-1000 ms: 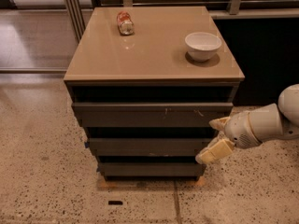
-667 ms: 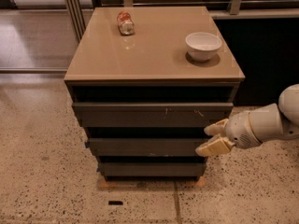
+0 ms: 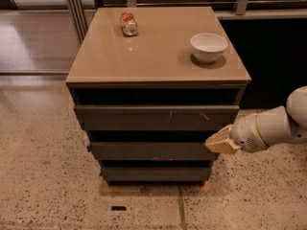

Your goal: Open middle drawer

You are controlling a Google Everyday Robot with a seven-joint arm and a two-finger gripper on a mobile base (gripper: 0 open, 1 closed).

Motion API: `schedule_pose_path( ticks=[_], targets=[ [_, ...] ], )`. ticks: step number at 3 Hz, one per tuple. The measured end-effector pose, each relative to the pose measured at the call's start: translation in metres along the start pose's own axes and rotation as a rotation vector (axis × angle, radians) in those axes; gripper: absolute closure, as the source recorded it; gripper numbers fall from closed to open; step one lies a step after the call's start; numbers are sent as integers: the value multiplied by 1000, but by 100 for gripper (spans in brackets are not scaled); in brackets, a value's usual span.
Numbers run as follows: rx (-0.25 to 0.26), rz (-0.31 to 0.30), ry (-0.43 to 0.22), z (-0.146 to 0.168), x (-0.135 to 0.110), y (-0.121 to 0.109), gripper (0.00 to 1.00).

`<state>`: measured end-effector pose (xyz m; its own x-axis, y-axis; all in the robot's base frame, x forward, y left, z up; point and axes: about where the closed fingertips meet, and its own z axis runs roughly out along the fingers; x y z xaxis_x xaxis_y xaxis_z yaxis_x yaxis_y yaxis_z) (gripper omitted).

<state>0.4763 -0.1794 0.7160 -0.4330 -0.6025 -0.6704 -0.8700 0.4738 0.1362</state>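
Note:
The middle drawer (image 3: 153, 150) is a dark grey flat front of middling width, set between a wider scratched front (image 3: 156, 116) above and a narrower front (image 3: 154, 174) below. All three fronts look pushed in, with dark gaps between them. My gripper (image 3: 218, 142), cream-coloured on a white arm, reaches in from the right. It sits at the right end of the middle drawer, level with the drawer's upper edge and touching or nearly touching it.
The cabinet has a tan top (image 3: 153, 56) carrying a white bowl (image 3: 208, 46) at the right and a tipped can (image 3: 128, 24) at the back. It stands on a speckled floor (image 3: 43, 176). A dark wall (image 3: 268, 66) lies to the right behind my arm.
My gripper has closed most of the way, staying at about the same height by the middle drawer's right end. The drawers have not moved.

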Motion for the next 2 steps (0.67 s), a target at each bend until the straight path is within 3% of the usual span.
schedule_pose_path(
  ticks=[1, 2],
  targets=[
    [56, 11, -32, 6, 4, -3, 100],
    [88, 67, -131, 38, 29, 30, 100]
  ],
)
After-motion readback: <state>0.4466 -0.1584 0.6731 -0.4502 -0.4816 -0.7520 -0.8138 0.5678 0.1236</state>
